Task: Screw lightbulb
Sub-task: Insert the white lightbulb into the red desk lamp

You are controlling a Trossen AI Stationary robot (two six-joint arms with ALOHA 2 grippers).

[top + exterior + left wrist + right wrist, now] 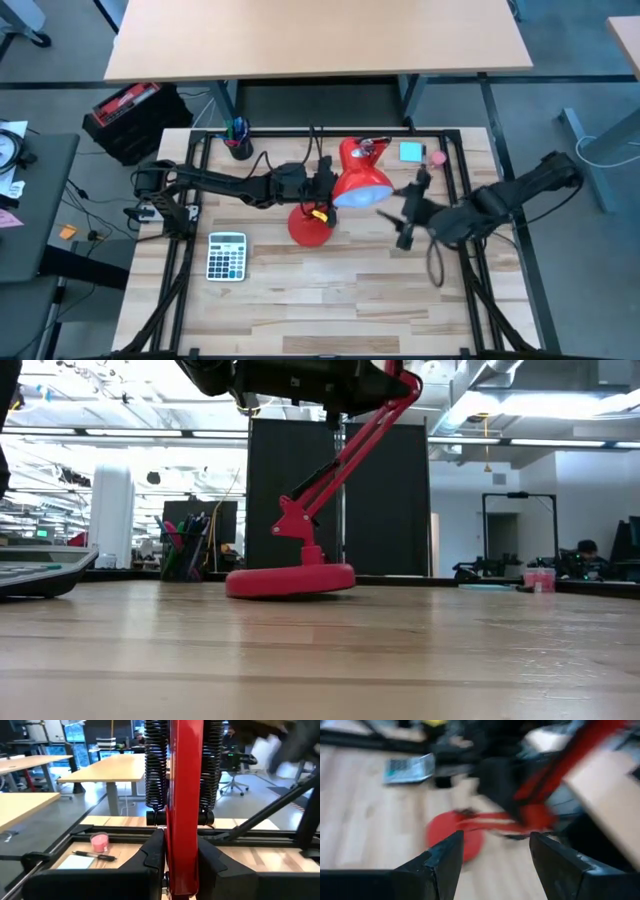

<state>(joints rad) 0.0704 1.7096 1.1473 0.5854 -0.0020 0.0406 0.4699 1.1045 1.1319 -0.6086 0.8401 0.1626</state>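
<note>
A red desk lamp stands on its round base [310, 228] [290, 580], and its jointed arm [340, 465] rises to the cone shade [360, 175]. A pale bluish-white patch [358, 197] fills the shade's mouth; I cannot tell whether it is the lightbulb. My left gripper [322, 188] [182, 865] reaches in from the table's left and is shut on the lamp's arm. My right gripper [410, 212] [495, 855] is open and empty, just right of the shade. My left gripper pinches the lamp's red upper arm bar [182, 835] between its two fingers [152, 855], just below the two black springs. The fingers come level from the table's left and lie across the bar. The lamp stands on its base on the table.
A calculator [227, 255] [40, 570] lies at the near left. A cup of pens [238, 140] stands at the far left. A teal pad [411, 152] and a small pink thing [437, 157] lie at the far right. Black frame rails [190, 230] border the table.
</note>
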